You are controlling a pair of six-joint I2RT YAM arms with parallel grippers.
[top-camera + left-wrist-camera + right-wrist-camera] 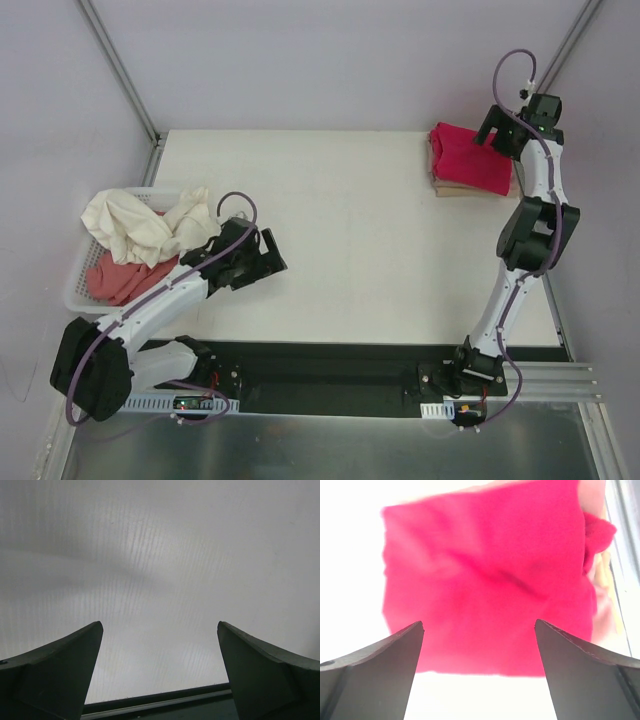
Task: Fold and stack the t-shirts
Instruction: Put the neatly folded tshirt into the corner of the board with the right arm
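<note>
Along the near edge of the tabletop (350,230), two arm bases (470,370) bolted side by side.

Just beyond, on the left, a white lattice basket (72,288) against the tabletop's left edge. Low inside it, a salmon-pink t-shirt (120,278), bunched. Heaped on top, a cream t-shirt (140,225), crumpled and spilling over the basket's right rim.

Right beside that cream heap, the left tool (268,258), turned toward the middle of the tabletop, spread as wide as can be, gripping nothing. Seen from the left wrist, the same tool (160,630) with only bare white tabletop (160,555) between and beyond its two dark fingers (60,670).

Farthest back, at the far right corner, a folded stack. On top, a crimson t-shirt (470,158), flat and roughly square. Beneath it, a tan t-shirt (470,191), showing only as a thin edge along the near side.

Over the stack's far right corner, the right tool (490,128), carried out on a long-reaching arm and slanting down to the left. Seen from the right wrist, this tool (479,627) fully spread too, nothing in its grasp. Below its fingers (580,670), the crimson t-shirt (485,580) filling most of the view, one wrinkle slanting across it, a small bunched fold at its right side, the tan t-shirt (606,575) peeking out past that edge.

Contact between fingertips and cloth: none.
</note>
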